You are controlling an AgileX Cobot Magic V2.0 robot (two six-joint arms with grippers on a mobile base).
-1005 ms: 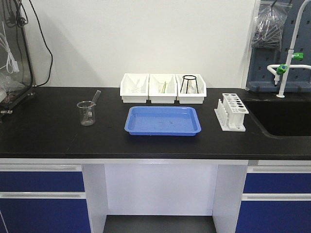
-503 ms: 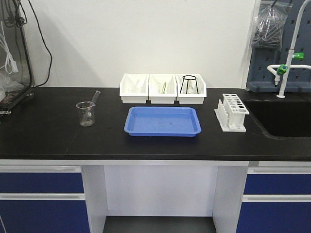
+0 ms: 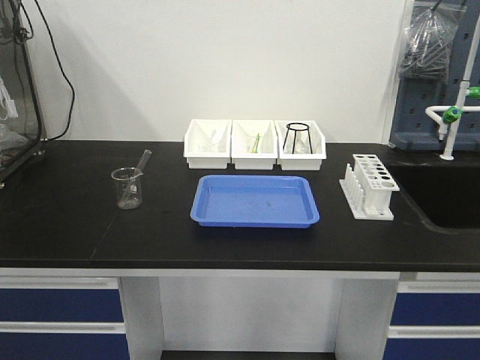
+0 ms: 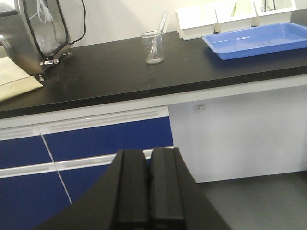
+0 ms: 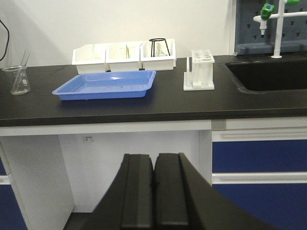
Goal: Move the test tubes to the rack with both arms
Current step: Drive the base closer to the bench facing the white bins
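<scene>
The long black surface [image 3: 67, 225] holds everything for this job, and the job has not started yet. In the middle lies a flat blue plastic tray [image 3: 255, 201], with three white boxy bins [image 3: 255, 144] in a row just behind it. To the right, near the sink, stands the white plastic rack [image 3: 370, 187] with round holes on top, and as far as I can tell every hole is bare. The left arm's black claw [image 4: 147, 154] and the right arm's black claw [image 5: 154, 157] both point forward, back from the surface and higher than it. Each one has its two fingers pressed flat together and holds nothing. Far to the left, well apart from the rack, sits a small clear glass beaker [image 3: 127, 187]. One slim clear glass test tube [image 3: 144, 160] leans in it, with its top poking out over the rim. The left claw is on the beaker's side, so I think it should go first. It needs to move forward over the surface and spread its fingers wide before it gets close. It should take the tube by the part above the rim and squeeze softly, because glass is slippery and can crack. Lifting along the tube's lean should keep the light beaker from tipping. The right claw is nearer the rack, so it can take the tube over the tray and lower it upright into a hole.
</scene>
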